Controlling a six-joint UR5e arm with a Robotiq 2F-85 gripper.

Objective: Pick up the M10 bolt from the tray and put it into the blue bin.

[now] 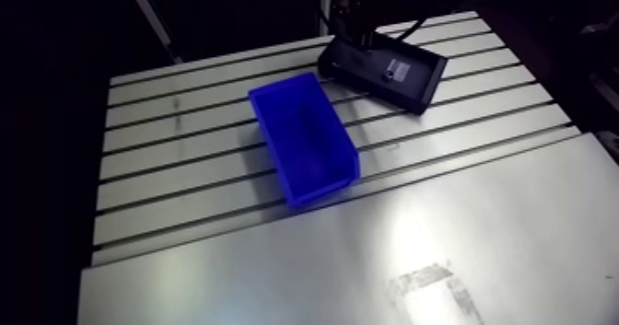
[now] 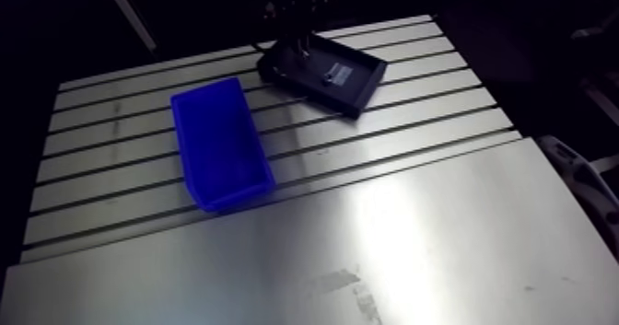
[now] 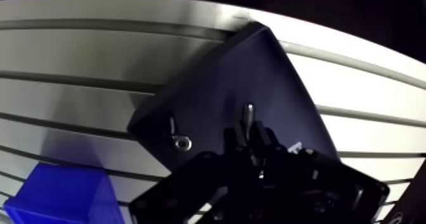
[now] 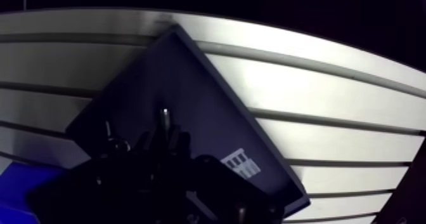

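Fingers [image 3: 237, 139] of the gripper [image 3: 249, 134] stand nearly closed, apparently clamping the bolt [image 3: 249, 113] between them, low over the tray [image 3: 241, 68]. Step in hand: pickup. Next: lift clear, then carry sideways to the blue bin [image 3: 57, 195].

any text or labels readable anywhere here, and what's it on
No text here can be read.
white label on the black tray: it carries small dark marks, too small and blurred to read.
blue bin: no writing shows on it.
table: no writing or signs, only its slots.
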